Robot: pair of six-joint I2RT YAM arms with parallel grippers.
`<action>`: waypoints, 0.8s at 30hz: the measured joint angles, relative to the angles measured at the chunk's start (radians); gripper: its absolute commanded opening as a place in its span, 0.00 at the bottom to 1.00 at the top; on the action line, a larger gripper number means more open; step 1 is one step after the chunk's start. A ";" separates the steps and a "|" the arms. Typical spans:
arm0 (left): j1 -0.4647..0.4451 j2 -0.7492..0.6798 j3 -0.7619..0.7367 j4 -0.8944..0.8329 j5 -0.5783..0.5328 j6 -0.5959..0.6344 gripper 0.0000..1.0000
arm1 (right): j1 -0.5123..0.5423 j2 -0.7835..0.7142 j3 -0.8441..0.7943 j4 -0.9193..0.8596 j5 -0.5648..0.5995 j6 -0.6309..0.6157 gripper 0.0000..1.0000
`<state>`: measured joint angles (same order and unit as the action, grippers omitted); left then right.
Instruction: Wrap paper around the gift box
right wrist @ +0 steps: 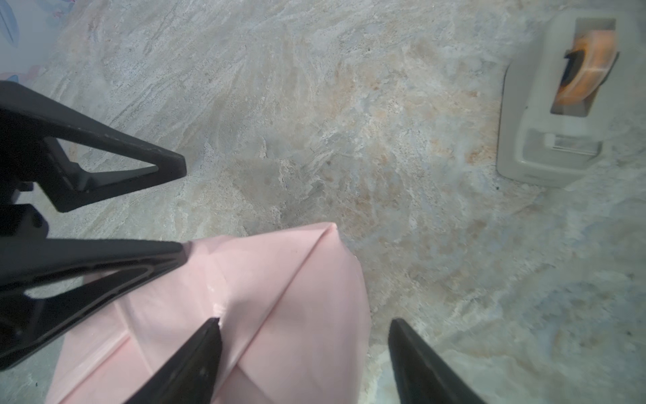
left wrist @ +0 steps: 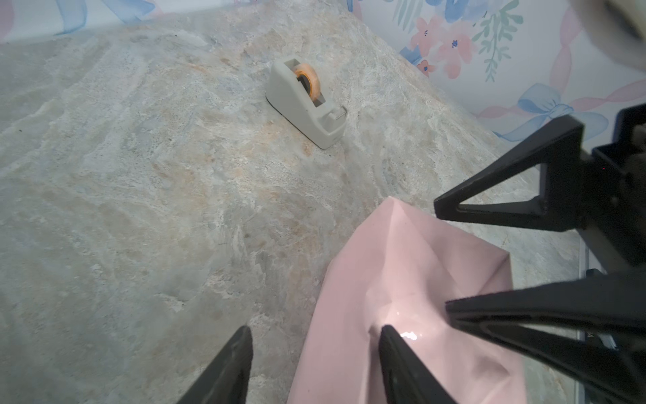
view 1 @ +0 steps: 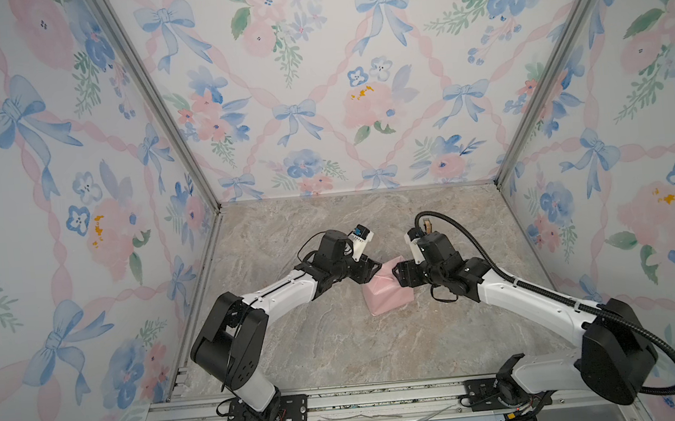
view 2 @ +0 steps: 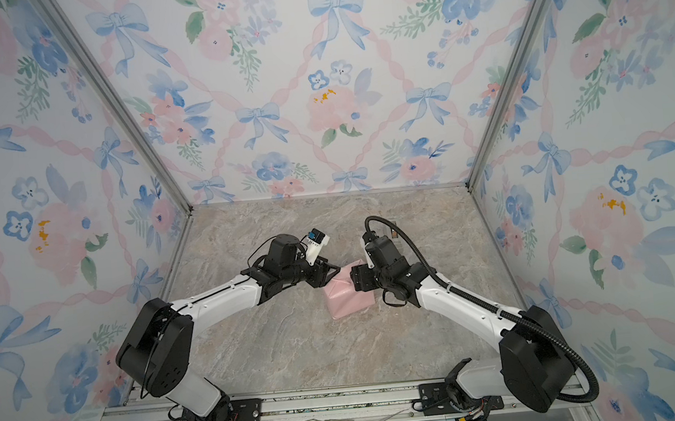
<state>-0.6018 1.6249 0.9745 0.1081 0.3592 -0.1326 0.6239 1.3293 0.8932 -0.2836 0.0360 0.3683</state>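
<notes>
I see the paper (view 1: 381, 295) pale pink side out, folded into a box-shaped parcel with creased diagonal flaps. It lies near the middle of the table (view 1: 339, 344), its pointed end toward 1 o'clock. The gift box is hidden inside.

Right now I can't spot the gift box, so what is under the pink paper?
Only the paper shows, pink side out, folded into a boxy bundle on the table. Whatever it covers is hidden; no box surface shows in any view.
</notes>
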 measured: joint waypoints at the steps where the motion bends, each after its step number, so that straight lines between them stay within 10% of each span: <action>1: 0.000 0.000 -0.002 0.003 0.000 0.000 0.59 | 0.001 -0.012 0.000 -0.011 0.002 -0.003 0.77; 11: -0.001 -0.005 -0.028 0.045 -0.004 0.000 0.58 | -0.017 -0.215 0.024 -0.039 -0.021 -0.011 0.79; 24: -0.006 -0.006 -0.030 0.047 -0.011 0.000 0.58 | -0.010 0.105 0.130 -0.130 -0.032 -0.050 0.77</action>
<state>-0.6083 1.6184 0.9443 0.1547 0.3481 -0.1322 0.6136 1.4338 1.0233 -0.4133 0.0044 0.3183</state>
